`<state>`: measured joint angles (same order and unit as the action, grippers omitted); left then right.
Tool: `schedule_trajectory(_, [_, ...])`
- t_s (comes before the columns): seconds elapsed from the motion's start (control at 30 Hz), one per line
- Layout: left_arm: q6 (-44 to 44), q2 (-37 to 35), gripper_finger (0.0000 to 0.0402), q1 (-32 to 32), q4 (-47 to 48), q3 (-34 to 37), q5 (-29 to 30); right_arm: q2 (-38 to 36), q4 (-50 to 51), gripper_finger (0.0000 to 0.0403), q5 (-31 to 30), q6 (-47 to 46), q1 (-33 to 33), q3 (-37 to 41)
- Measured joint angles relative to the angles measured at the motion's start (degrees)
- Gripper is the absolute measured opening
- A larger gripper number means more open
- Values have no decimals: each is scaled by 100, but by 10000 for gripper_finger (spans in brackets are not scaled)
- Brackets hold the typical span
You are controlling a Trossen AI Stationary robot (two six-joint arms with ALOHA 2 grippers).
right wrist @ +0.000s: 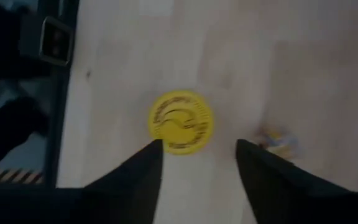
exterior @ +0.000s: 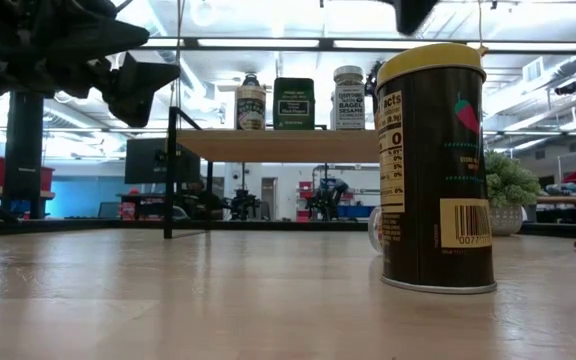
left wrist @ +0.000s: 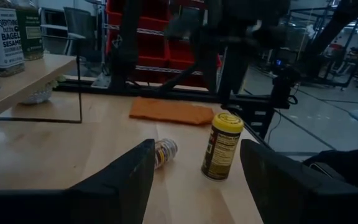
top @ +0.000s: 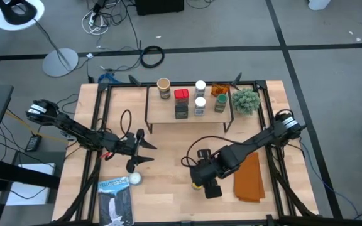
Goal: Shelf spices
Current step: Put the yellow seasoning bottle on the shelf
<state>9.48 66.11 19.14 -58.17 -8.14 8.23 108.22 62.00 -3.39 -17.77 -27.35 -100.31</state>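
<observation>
A dark spice jar with a yellow lid [exterior: 436, 170] stands upright on its base on the tabletop, near the front. My right gripper [right wrist: 199, 149] hovers open above it, pointing steeply down, and the yellow lid [right wrist: 180, 121] shows just beyond the fingertips. A small jar [left wrist: 165, 151] lies on its side beside it. My left gripper [left wrist: 197, 152] is open and level at the table's left, pointing toward both jars from a distance. The shelf [top: 162, 113] stands at the far edge and carries several spices [top: 181, 95].
An orange folded cloth [top: 250, 179] lies right of the yellow-lidded jar. A blue-and-white booklet [top: 115, 199] lies at the near left with a small round white object [top: 134, 179] beside it. A potted plant [top: 246, 100] stands at the shelf's right end.
</observation>
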Motion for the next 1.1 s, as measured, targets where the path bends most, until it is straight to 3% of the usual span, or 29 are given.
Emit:
schedule_trajectory(0.2, [19, 2, 241, 0, -31, 0, 0, 417, -12, 290, 1277, 65, 110, 2])
schedule_trajectory(0.37, [131, 2, 241, 0, -24, 0, -47, 563, 124, 334, 1005, 167, 126, -33])
schedule_trajectory(0.57, [170, 2, 241, 0, -20, 0, -344, 587, 301, 340, -87, 178, 101, 22])
schedule_trajectory(0.87, [174, 4, 241, 0, -10, -2, -390, 552, 264, 335, -93, 83, 80, -4])
schedule_trajectory(1.1, [701, 4, 241, 0, -136, -7, -385, 552, 730, 322, -235, -1039, 64, -4])
